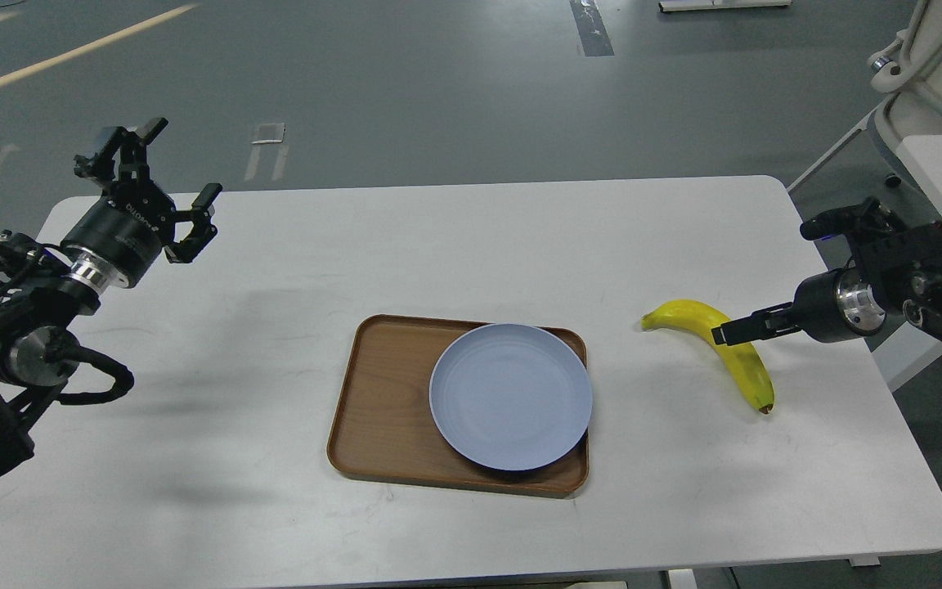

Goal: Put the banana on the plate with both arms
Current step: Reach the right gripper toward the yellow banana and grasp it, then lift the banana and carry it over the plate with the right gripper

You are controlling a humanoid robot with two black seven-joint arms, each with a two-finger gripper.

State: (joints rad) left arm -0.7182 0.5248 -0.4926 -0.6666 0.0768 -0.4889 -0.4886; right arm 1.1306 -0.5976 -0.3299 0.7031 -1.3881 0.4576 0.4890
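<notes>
The left gripper [167, 192] hangs with jaws spread, well away; the right gripper's [734, 331] jaws I cannot tell, reaching over the banana's [745, 364] middle. It lies beside the plate [510, 396]. Probably light, soft-skinned: grasp mid-body, gently.

White table [275, 343] with rounded corners, filling most of the view. Brown wooden tray [381, 401] near its middle, lying flat, long sides running left to right. Grey floor [405, 90] beyond, marked with a pale yellow stripe [70, 56] at upper left and faded white marks [268, 147] near the table's far edge. Off-white chair [937, 65] at upper right.
</notes>
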